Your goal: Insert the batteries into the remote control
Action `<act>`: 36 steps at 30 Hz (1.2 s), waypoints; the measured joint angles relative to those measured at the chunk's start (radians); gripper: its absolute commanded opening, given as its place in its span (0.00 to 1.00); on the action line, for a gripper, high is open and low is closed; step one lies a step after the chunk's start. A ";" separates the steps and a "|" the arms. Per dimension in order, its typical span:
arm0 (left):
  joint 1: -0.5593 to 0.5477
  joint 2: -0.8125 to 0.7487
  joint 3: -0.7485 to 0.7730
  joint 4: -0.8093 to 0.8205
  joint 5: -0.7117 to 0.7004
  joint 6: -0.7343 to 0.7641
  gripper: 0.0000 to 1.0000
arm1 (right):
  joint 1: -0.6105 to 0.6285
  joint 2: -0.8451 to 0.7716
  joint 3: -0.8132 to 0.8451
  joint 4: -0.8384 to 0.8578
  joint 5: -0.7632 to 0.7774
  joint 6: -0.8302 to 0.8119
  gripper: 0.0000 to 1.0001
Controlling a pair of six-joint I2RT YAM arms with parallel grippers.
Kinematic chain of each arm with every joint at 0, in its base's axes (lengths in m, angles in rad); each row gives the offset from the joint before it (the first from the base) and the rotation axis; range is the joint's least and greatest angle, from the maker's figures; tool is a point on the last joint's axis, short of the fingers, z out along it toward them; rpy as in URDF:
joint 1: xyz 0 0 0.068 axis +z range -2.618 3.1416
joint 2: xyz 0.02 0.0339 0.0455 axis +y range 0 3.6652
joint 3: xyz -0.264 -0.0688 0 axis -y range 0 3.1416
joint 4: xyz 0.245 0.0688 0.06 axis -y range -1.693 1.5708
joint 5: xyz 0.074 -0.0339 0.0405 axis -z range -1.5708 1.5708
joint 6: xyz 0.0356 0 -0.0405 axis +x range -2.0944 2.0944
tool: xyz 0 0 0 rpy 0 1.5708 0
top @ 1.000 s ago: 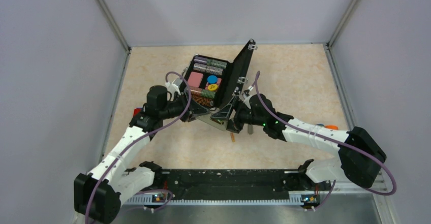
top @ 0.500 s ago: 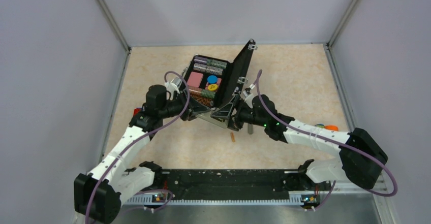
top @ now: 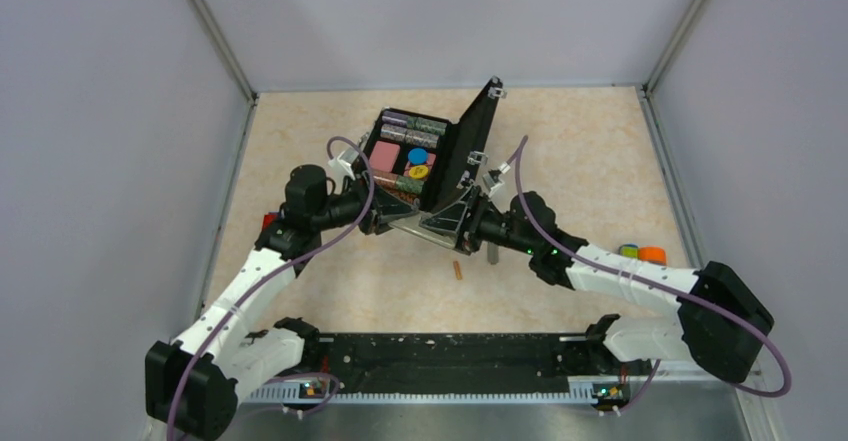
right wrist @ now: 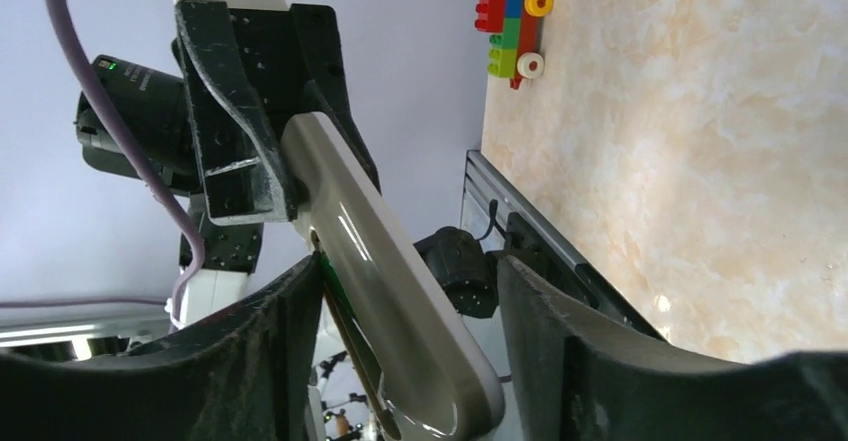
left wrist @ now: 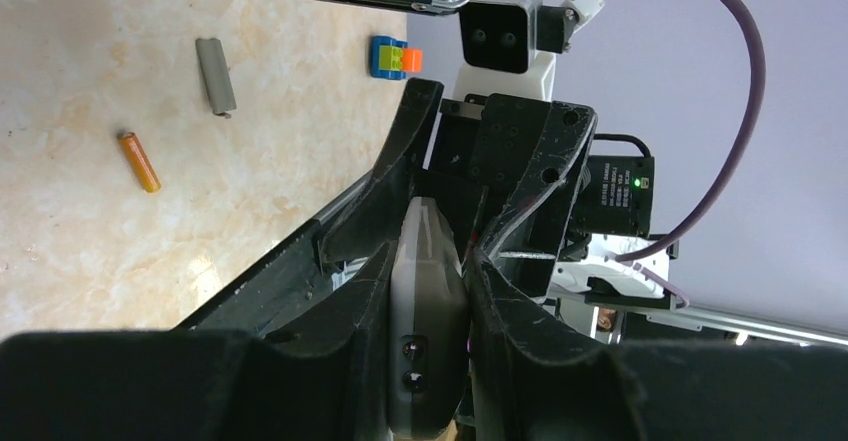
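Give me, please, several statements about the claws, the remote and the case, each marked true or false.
1. The left claw is shut on the remote control. True.
2. The orange battery sits inside the remote control. False: it lies loose on the table.
3. The black case is closed. False: its lid stands open.
4. The right claw stands open around the remote control's other end. True.
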 measured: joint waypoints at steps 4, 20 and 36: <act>-0.006 -0.005 0.000 0.008 0.009 -0.001 0.00 | -0.008 -0.022 -0.020 -0.002 -0.007 -0.016 0.79; -0.004 -0.023 0.000 0.076 0.046 0.179 0.00 | -0.024 -0.198 0.016 -0.158 -0.039 -0.214 0.97; -0.003 -0.069 0.002 0.142 0.204 0.277 0.00 | -0.026 -0.149 0.032 -0.089 -0.196 -0.479 0.54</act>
